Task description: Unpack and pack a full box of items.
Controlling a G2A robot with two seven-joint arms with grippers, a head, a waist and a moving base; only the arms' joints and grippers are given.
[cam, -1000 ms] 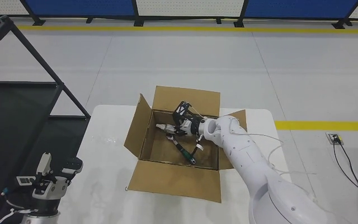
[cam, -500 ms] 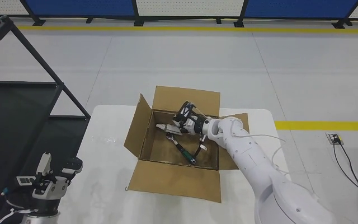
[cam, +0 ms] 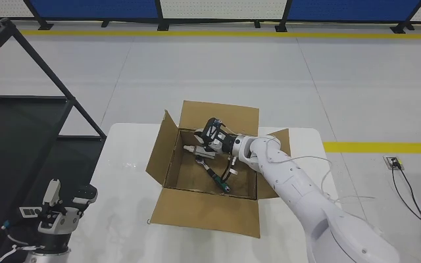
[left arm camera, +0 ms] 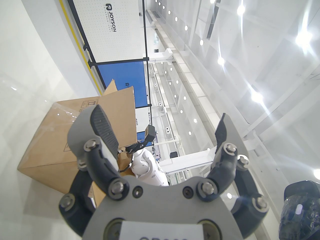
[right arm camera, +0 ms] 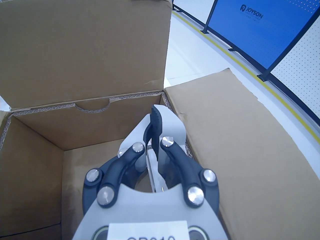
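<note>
Cardboard box (cam: 204, 214) stands on the counter (cam: 125, 197) with its flaps folded outward, giving access from above. Contents: a dark-handled tool (cam: 212, 172) lying diagonally on the floor and a small white item (cam: 189, 150) near the far corner. Right hand (right arm camera: 153, 118) sits inside the box, fingers together; whether they clamp anything cannot be determined. Left hand (left arm camera: 160, 123) is parked well clear at the counter's near corner, fingers apart and empty.

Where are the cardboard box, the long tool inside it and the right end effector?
cardboard box (cam: 204, 214), top view, near front flap
long tool (cam: 212, 174), top view, middle of shaft
right end effector (right arm camera: 154, 113), right wrist view, between its fingertips
</note>
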